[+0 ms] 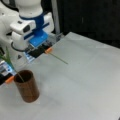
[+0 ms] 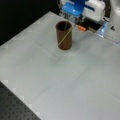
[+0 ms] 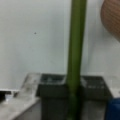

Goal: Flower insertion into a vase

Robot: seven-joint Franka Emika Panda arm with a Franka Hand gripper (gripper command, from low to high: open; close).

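Note:
The reddish-brown vase (image 1: 27,87) (image 2: 64,36) stands upright on the grey table, and a green leafy stem (image 1: 8,61) leans out of its mouth toward a front view's left. My gripper (image 1: 46,50) (image 2: 79,25) hovers well above the table's edge beside the vase, shut on a second flower. That flower's thin green stem (image 1: 60,59) (image 2: 65,35) sticks out from the fingers. In the wrist view the stem (image 3: 75,50) runs straight up from the dark fingers (image 3: 52,96), and the vase's side (image 3: 112,17) shows at the top right.
The grey table (image 1: 85,82) (image 2: 62,82) spreads out beyond the vase. A small orange piece (image 1: 10,79) lies left of the vase. The robot's white base (image 2: 113,17) stands at the table's edge, and a black perforated board (image 2: 12,107) borders one corner.

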